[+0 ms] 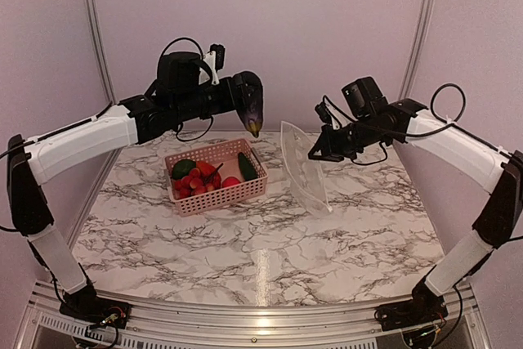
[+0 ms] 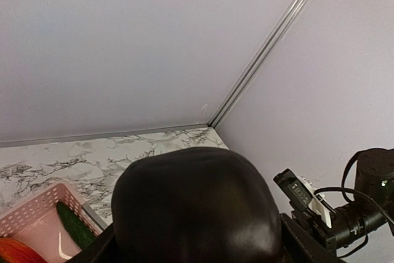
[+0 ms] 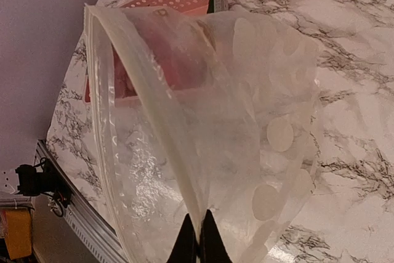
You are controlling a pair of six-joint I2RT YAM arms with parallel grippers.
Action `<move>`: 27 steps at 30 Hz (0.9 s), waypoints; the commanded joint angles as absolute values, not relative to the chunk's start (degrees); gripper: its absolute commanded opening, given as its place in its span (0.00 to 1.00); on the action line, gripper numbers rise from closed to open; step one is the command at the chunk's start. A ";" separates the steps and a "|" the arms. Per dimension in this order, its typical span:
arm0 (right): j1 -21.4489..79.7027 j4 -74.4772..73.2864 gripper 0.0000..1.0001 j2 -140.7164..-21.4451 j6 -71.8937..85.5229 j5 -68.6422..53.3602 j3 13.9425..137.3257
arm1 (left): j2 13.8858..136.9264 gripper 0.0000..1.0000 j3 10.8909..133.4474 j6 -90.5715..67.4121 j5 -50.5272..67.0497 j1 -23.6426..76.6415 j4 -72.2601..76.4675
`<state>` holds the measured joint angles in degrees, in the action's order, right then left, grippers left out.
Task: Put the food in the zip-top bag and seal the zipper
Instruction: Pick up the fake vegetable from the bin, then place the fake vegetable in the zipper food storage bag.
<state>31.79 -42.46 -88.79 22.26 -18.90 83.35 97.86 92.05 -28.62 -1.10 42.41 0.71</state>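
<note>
**Left pincer**
- Position: raised above the worktop, over the far side of the pink lattice basket.
- State: the jaws are set wide and clamp 1 dark blackish piece of the food across its thick body.
- The piece hangs clear of the basket with its narrow yellowish tip pointing down.
- In the left wrist view, the rounded dark back of the piece fills the lower centre.

**Right pincer**
- Position: raised to the right of the basket.
- State: the jaws are pressed together and pinch the mouth edge of the zip-top bag.
- In the right wrist view, the fingertips meet on the zipper, the thin clear strip that runs away from them along the bag's edge.

**Zip-top bag**
- The bag stands on edge to the right of the basket, near it but apart.
- Its lower end rests on the worktop and its upper part is held up by the right pincer.
- The zipper is unsealed: the 2 sides of the mouth stand apart.
- The held piece is mostly higher than the top of the bag and to its left, near it but not touching.

**Food in the basket**
- Red pieces are clustered in the middle.
- 1 rounded green piece lies at the left.
- 1 long dark green piece lies at the right.
- 1 orange piece shows at the lower left corner of the left wrist view.
</note>
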 commanded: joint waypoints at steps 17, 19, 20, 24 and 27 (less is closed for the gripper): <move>32.55 -42.61 0.00 -87.98 33.22 -31.09 91.14 | 99.66 0.55 86.02 -20.25 -12.02 56.62 23.77; 32.53 -42.67 0.00 -88.30 34.12 -31.76 92.24 | 100.61 0.55 85.97 -19.39 -13.98 57.01 24.46; 32.41 -42.70 0.00 -88.33 34.46 -31.96 92.74 | 101.01 0.55 85.96 -18.97 -14.55 57.16 24.73; 31.84 -42.64 0.00 -88.42 35.39 -32.52 93.96 | 102.06 0.56 85.78 -18.41 -17.37 57.39 24.32; 31.73 -42.50 0.00 -88.46 35.88 -32.56 94.21 | 102.62 0.64 85.81 -19.25 -18.63 57.39 23.58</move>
